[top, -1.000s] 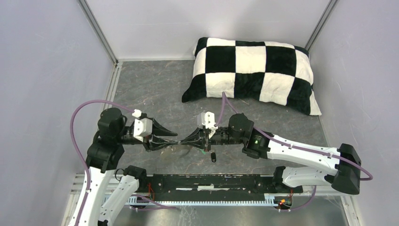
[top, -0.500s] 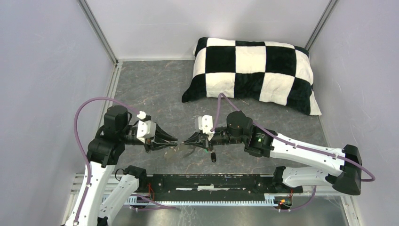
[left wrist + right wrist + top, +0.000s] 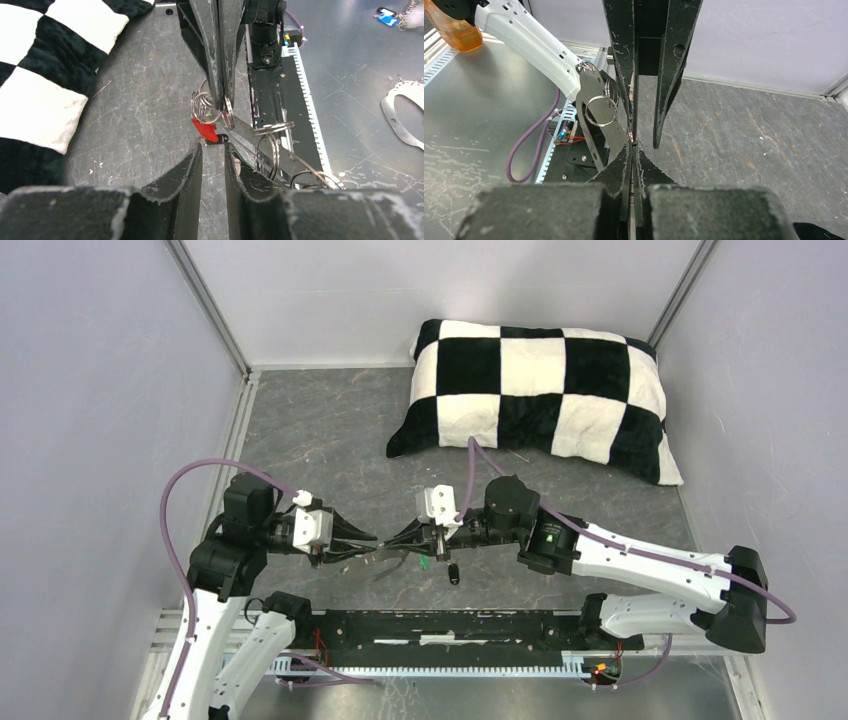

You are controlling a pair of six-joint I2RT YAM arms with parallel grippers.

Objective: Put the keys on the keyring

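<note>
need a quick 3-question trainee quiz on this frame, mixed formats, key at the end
1. True or false: the checked pillow lies beyond both grippers and touches neither.
2. In the left wrist view, what colour is the key tag just off the left gripper? A red, B yellow, C white.
3. Which gripper has its jaws shut, and on what?

Key: 1 true. 2 A. 3 the right gripper, shut on the keyring.
</note>
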